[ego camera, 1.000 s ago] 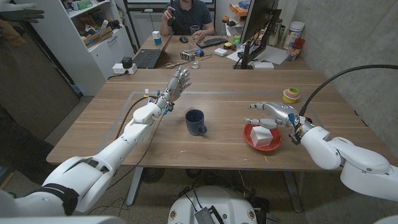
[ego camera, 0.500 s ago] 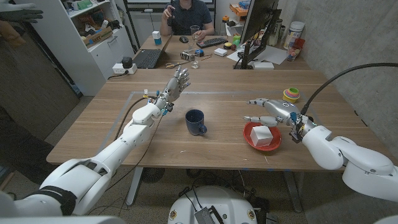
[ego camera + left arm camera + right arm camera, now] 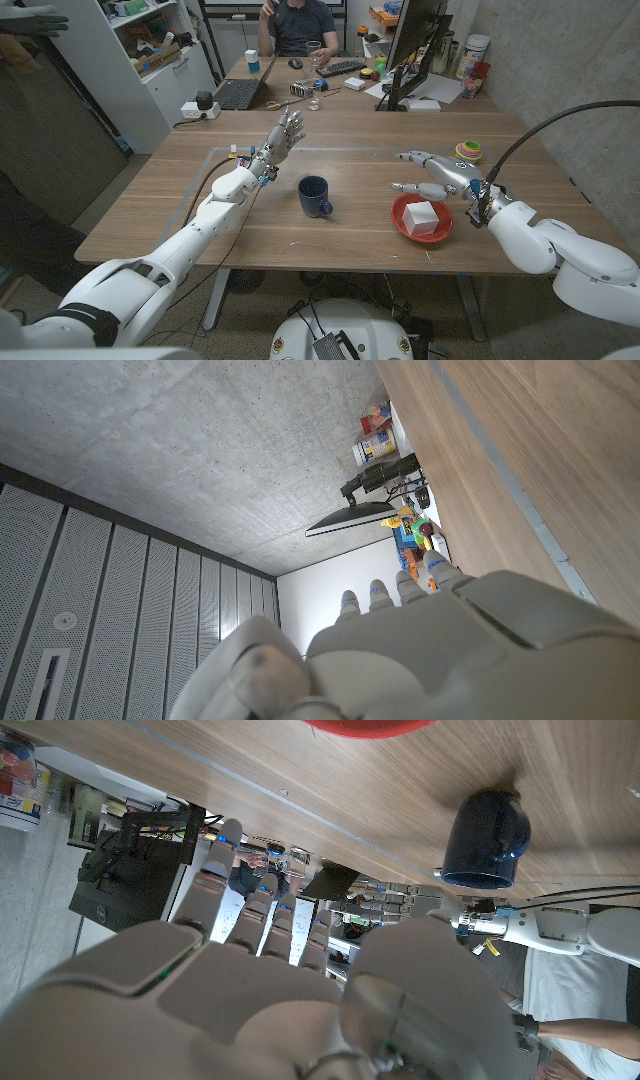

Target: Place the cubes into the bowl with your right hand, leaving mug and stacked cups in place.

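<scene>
One white cube lies in the red bowl (image 3: 403, 225) on the right of the table. My right hand (image 3: 435, 173) hovers just behind and above the bowl, fingers spread, holding nothing. The dark blue mug (image 3: 315, 195) stands mid-table; it also shows in the right wrist view (image 3: 483, 838), where the bowl's rim (image 3: 372, 726) is cut by the picture's edge. The stacked cups (image 3: 467, 152) sit behind my right hand. My left hand (image 3: 283, 134) is raised over the left part of the table with straight, spread fingers; its back (image 3: 440, 650) shows in the left wrist view.
A desk with a laptop (image 3: 238, 92), keyboard (image 3: 341, 68), monitor (image 3: 412, 40) and glass (image 3: 315, 52) stands behind the table, with a person (image 3: 300, 22) seated at it. A white cabinet (image 3: 150, 60) stands at the back left. A black cable (image 3: 545, 118) arcs over my right arm.
My right hand has lifted up and back from the bowl, its fingers opening wider. The cube stays in the bowl. My left hand has not moved.
</scene>
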You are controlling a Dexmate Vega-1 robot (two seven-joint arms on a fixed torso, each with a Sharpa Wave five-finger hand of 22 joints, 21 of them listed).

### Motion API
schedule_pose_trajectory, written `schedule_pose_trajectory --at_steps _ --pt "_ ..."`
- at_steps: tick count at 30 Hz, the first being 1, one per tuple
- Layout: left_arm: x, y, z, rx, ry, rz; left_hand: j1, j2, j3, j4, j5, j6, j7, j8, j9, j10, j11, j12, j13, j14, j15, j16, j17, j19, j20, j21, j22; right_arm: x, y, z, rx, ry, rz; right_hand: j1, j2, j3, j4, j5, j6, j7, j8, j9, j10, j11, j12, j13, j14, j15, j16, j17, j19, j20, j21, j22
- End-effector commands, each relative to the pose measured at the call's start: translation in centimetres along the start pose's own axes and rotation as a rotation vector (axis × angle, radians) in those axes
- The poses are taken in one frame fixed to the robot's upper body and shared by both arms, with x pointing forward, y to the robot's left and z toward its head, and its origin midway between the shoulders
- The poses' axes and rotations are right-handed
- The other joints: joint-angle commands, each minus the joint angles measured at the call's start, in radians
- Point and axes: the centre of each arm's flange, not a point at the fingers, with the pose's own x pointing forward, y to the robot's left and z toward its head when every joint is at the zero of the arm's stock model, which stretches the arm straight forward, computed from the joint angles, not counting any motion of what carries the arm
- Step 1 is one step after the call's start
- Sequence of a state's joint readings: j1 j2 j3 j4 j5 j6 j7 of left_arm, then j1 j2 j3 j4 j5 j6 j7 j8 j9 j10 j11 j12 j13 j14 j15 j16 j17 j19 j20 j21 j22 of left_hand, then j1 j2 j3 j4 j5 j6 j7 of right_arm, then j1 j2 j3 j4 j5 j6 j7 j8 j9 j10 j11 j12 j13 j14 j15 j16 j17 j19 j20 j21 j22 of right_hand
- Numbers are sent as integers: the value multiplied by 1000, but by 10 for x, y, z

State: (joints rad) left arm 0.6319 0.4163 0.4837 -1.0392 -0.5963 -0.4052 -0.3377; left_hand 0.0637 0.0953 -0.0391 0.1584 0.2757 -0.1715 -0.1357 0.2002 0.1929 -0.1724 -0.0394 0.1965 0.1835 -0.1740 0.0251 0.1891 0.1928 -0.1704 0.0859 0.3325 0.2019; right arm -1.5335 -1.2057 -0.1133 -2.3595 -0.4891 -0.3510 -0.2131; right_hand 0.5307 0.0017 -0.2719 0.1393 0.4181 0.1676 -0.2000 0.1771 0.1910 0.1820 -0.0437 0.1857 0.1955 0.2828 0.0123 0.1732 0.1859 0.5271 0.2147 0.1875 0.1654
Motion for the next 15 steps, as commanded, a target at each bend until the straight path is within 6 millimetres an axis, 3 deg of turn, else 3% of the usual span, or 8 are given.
schedule_pose_trajectory --at_steps 1,8,10,15 --pt "-1 -2 -2 0 5 -2 12 26 -8 1 3 -185 -6 2 1 -182 0 5 3 -125 -6 6 3 -57 4 0 6 -2 -5 3 -5 -18 -35 -12 2 -14 1 6 -23 -6 -3 2 -21 -1 1 -1 -17 7 0 1 -14 2 -7 6" --pt "-2 -2 -1 0 3 1 13 26 -9 1 4 -184 -5 2 1 -182 1 5 3 -125 -6 6 3 -58 4 -1 6 -6 -6 5 -15 -44 -116 -17 11 -24 1 8 -64 4 -1 2 -60 -7 1 -2 -62 23 -1 0 -51 2 -13 6" --pt "-2 -2 -2 1 4 -2 13 26 -10 1 4 -185 -5 2 1 -183 6 5 3 -126 -5 5 4 -57 4 0 6 -7 -6 6 -22 -59 -124 -18 15 -27 1 9 -85 19 -3 2 -69 -6 3 -2 -74 29 0 0 -65 2 -14 6" --pt "-3 -3 -2 -2 5 0 13 27 -12 1 4 -185 -6 1 1 -188 -2 3 3 -126 -6 5 4 -58 4 -1 6 -9 -8 7 -23 -60 -137 -19 19 -28 1 10 -79 14 3 2 -67 -5 7 -2 -76 25 2 0 -73 2 -14 6"
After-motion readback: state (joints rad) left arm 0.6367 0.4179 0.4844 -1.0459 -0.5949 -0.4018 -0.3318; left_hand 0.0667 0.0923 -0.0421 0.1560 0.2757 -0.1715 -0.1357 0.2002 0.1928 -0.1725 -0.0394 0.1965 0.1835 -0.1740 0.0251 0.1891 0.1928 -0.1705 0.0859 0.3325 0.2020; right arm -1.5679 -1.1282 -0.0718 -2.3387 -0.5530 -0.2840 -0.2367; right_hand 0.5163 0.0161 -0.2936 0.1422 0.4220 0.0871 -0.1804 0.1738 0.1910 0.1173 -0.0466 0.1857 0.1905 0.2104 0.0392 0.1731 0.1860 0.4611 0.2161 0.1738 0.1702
